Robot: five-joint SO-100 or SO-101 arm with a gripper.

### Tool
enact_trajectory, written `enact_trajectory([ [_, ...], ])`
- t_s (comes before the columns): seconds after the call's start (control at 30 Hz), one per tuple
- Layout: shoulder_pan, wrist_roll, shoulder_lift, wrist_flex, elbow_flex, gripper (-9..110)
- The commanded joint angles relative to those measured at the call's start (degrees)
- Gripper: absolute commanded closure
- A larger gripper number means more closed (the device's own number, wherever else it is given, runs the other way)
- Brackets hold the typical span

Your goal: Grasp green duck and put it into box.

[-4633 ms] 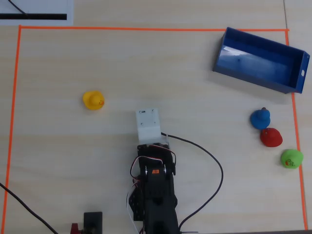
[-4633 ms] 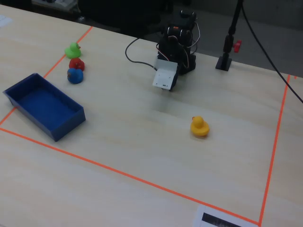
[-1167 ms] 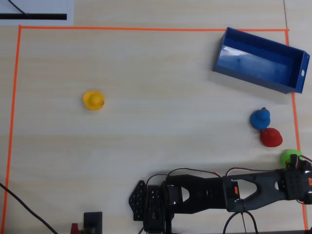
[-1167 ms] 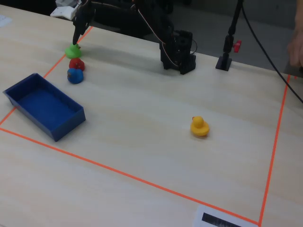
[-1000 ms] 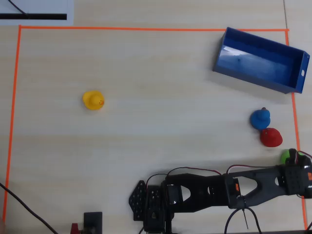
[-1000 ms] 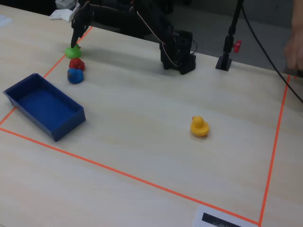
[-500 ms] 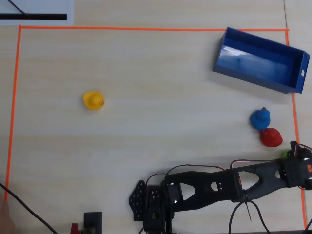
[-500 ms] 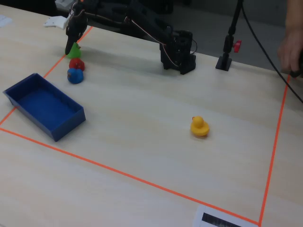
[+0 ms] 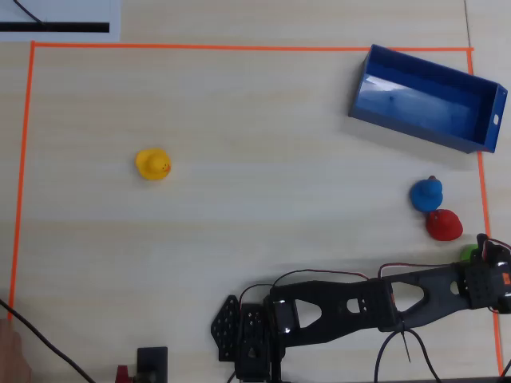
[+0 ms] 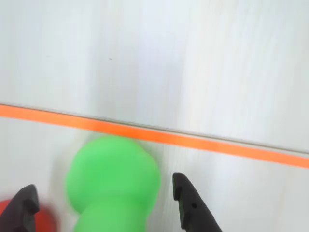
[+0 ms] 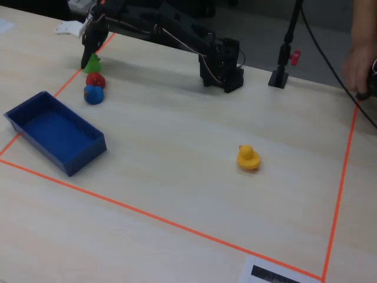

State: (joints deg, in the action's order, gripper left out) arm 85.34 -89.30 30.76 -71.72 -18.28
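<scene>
**Gripper astride green duck at the tape line**

Arm [image 9: 359, 303] stretched flat across the table [image 9: 263, 128], reaching toward 3 o'clock in the overhead view. Gripper [image 10: 104, 203] sits at the green duck [image 10: 113, 186]. Wrist view: duck fills the gap between the two dark fingers [image 10: 190, 205], one at 7 o'clock of the frame, the other at 5 o'clock. Jaws parted, a little wider than the duck; a sliver of table shows on the right side. Contact on the left side: cannot tell, picture blurred.

Overhead view: only a scrap of duck [image 9: 469, 254] shows at the gripper head [image 9: 482, 275], just inside the orange tape [image 9: 239, 47]. Fixed view: duck [image 11: 92, 63] sits on the table under the gripper tip [image 11: 87, 61], at the 12 o'clock end of a row of three.

Red duck [image 9: 443, 225] just beside it; blue duck [image 9: 425, 194] next, touching or nearly touching the red. Box [image 9: 427, 98] well apart from the green duck, at 1 o'clock of the overhead frame, holding nothing. Yellow duck [image 9: 152, 164] alone at 9 o'clock.

A person's hand [image 11: 360, 62] shows at the 3 o'clock edge of the fixed view.
</scene>
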Motion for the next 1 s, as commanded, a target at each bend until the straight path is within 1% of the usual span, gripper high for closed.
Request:
enact_trajectory([
  [0.0,0.97,-1.32,-0.70,-0.09,5.45,64],
  [0.2,0.97,-2.11,-2.64,0.44,6.33,65],
  [0.3,0.62,-2.11,-3.43,0.44,7.03,68],
  [0.37,0.35,-2.20,-3.69,0.70,7.12,74],
  [0.43,0.00,-2.90,-3.96,0.88,7.12,83],
  [0.6,-1.05,-5.54,-4.31,0.88,6.59,97],
  [0.77,-1.32,-4.75,-2.81,1.05,6.42,99],
  [0.87,-2.64,-1.23,1.23,0.62,6.59,99],
  [0.97,-4.92,3.43,7.56,-2.64,6.59,98],
])
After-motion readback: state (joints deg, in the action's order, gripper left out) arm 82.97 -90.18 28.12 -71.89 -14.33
